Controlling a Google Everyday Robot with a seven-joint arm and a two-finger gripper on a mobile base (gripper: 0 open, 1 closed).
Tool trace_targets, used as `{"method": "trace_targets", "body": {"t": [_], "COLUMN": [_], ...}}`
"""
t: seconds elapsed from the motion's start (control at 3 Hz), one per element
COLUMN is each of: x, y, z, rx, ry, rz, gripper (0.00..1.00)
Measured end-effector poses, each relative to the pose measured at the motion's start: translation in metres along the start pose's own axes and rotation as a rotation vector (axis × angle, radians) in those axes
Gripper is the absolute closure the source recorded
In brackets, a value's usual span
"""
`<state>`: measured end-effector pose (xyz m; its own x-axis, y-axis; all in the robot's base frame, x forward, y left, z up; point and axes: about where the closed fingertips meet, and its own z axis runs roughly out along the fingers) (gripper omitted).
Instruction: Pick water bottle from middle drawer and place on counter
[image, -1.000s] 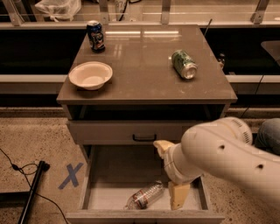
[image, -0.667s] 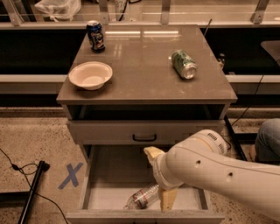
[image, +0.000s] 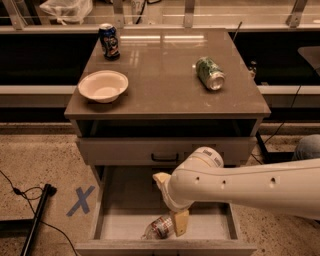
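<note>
Gripper (image: 171, 201): down inside the drawer (image: 120, 222), fingers spread apart, nothing pinched!
Bottle (image: 160, 228): on its side on the drawer floor, just beside the gripper's nearer finger (image: 181, 222), to its left.
Counter (image: 165, 75): well above and beyond the gripper.
Green can (image: 209, 73): tipped over on the counter, up and to the right.
Blue can (image: 109, 41): upright, far up-left corner.
Bowl (image: 103, 85): on the counter, up and left.
</note>
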<state>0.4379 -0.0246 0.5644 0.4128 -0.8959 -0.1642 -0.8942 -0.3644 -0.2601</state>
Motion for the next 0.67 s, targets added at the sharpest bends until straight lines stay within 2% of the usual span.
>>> {"method": "trace_targets", "body": {"t": [0.33, 0.67], "x": [0.012, 0.019], "y": [0.004, 0.015], "z": [0.034, 0.054], "rx": [-0.068, -0.118], "ry": [-0.112, -0.233], "rz": [0.06, 0.059], "gripper": [0.0, 0.0]}}
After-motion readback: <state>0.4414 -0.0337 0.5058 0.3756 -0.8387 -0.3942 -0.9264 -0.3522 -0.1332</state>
